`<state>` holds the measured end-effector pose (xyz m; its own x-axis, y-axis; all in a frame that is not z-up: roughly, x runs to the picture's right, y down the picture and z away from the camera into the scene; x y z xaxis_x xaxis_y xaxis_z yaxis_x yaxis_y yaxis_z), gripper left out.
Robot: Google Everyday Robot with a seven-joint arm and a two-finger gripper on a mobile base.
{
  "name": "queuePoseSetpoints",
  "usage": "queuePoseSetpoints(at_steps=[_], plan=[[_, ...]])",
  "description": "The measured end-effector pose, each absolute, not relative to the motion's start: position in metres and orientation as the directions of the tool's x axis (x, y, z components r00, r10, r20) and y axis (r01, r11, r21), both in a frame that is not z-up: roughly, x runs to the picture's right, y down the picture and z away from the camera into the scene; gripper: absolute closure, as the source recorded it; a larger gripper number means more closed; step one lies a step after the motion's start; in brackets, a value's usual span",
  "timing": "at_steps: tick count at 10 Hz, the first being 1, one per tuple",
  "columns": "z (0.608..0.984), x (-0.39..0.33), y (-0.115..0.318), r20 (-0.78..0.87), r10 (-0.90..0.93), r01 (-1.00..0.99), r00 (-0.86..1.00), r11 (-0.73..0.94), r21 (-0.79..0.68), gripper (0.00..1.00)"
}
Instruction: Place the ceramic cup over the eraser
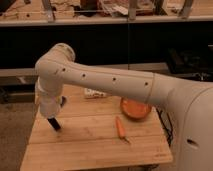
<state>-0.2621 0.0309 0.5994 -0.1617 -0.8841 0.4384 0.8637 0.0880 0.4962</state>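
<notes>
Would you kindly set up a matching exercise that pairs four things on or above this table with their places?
Things:
1. gripper
2. dish
3. orange stick
4. white item

Places:
a. right part of the table, round and flat
b. far edge, pale
c. high over the left part, shut, pointing down
d. just in front of the dish, lying flat

Pairs: 1-c, 2-a, 3-d, 4-b

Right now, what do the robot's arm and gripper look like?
The arm is a thick, smooth, off-white tube with rounded joints and small dark dots along its side. The gripper, high over the wooden table, is a short black tip below the pale wrist. No cables show.
</notes>
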Motion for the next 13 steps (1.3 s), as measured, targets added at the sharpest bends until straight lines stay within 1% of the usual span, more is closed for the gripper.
queuePoseSetpoints(at_steps=[2, 5, 13], plan=[[0.597, -0.274, 0.030, 0.443, -0.877, 0.860, -0.185, 0.073, 0.504, 1.00], [0.608, -0.287, 0.032, 0.448, -0.870, 0.873, -0.208, 0.042, 0.485, 1.00], [0.640, -0.289, 0.033, 0.487, -0.852, 0.931, -0.194, -0.004, 0.364, 1.00]])
